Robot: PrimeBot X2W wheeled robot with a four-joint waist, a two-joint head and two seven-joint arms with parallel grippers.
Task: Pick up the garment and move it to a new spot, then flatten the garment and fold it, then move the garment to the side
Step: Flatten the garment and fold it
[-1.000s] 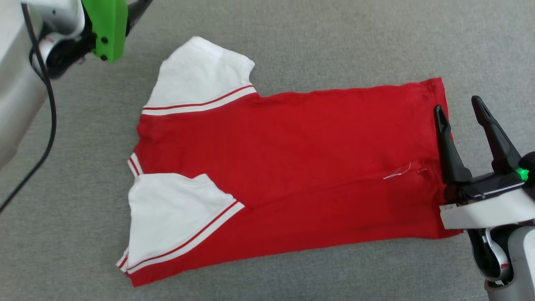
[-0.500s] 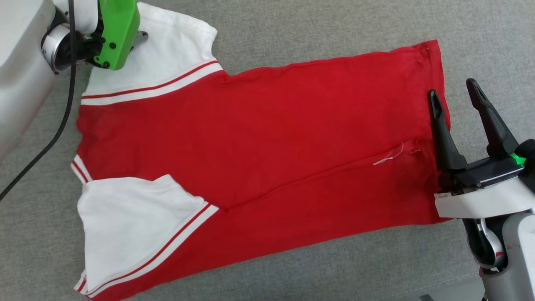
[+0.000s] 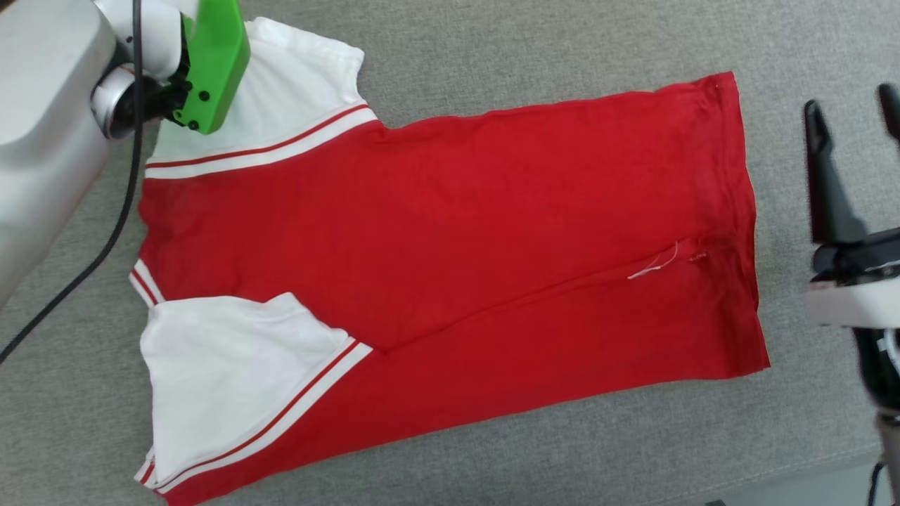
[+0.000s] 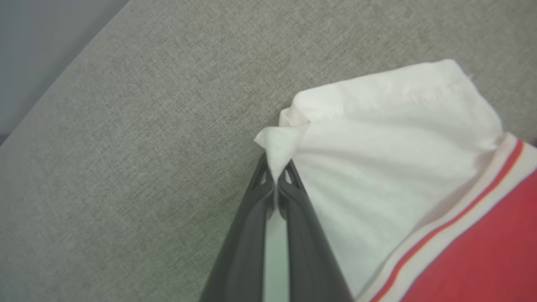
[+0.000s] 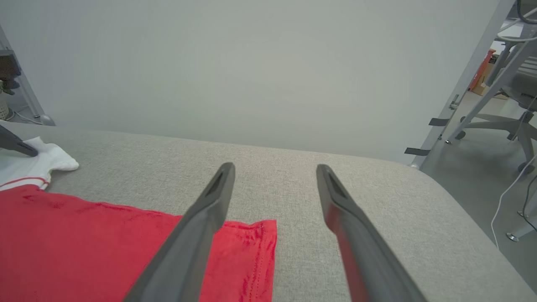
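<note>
The garment (image 3: 450, 232) is a red shirt with white sleeves, lying flat with its plain side up on the grey fabric surface (image 3: 534, 42); the hem points right. One white sleeve (image 3: 295, 84) lies at the upper left and the other (image 3: 225, 365) is folded onto the body at the lower left. In the left wrist view my left gripper (image 4: 277, 178) is shut on the corner of the upper white sleeve (image 4: 377, 159). My right gripper (image 3: 851, 105) stands open just right of the hem, clear of the cloth. From the right wrist, that gripper (image 5: 275, 170) points roughly level, to the right of the hem.
My left arm's green mount (image 3: 214, 67) and a black cable (image 3: 105, 232) hang over the upper left. The surface's front edge (image 3: 808, 478) runs at the lower right. Beyond its right end stand a metal frame (image 5: 470, 84) and an office chair (image 5: 516, 109).
My left gripper has shut on the upper sleeve's corner. My right gripper has moved right, off the hem. The head camera shifted earlier, sliding the whole picture.
</note>
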